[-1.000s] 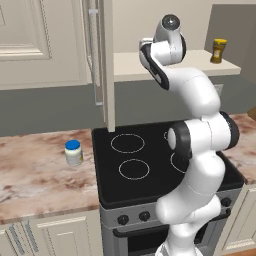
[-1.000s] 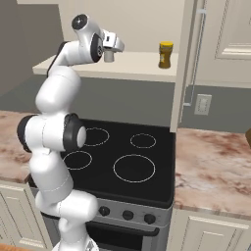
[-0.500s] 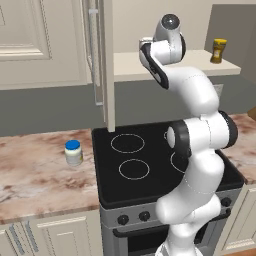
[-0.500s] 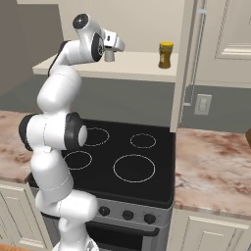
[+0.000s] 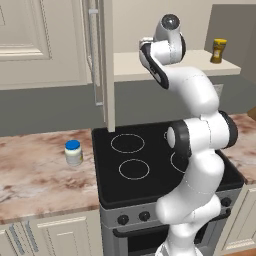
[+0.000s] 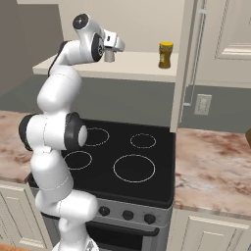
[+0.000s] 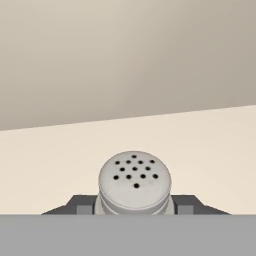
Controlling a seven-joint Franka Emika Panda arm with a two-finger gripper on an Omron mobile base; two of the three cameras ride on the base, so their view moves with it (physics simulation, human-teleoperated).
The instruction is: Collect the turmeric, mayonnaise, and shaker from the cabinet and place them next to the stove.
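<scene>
My pincer (image 6: 110,55) is up at the cabinet shelf (image 6: 137,66), clamped on the shaker (image 7: 134,182); in the hand view its perforated top sits squarely between my two dark fingertips (image 7: 82,204). Over the last second the jaws drew in the final bit and then settled, while my arm barely moved, so I judge the grip is now made and the lift-out can begin. Whether the shaker's base has left the shelf board I cannot tell from here, since my own hand hides it.

Going left to right in the left base view: the mayonnaise (image 5: 73,152) already stands upright on the marble counter (image 5: 35,175), just beside the stove (image 5: 150,165), so that item looks done. Next comes the open cabinet door (image 5: 106,65), hanging edge-on over the cooktop's left rear corner. Farthest right, the turmeric (image 5: 218,50) stands upright on the shelf, well apart from my hand.

So one jar is placed, one is in hand, and one remains to fetch.
</scene>
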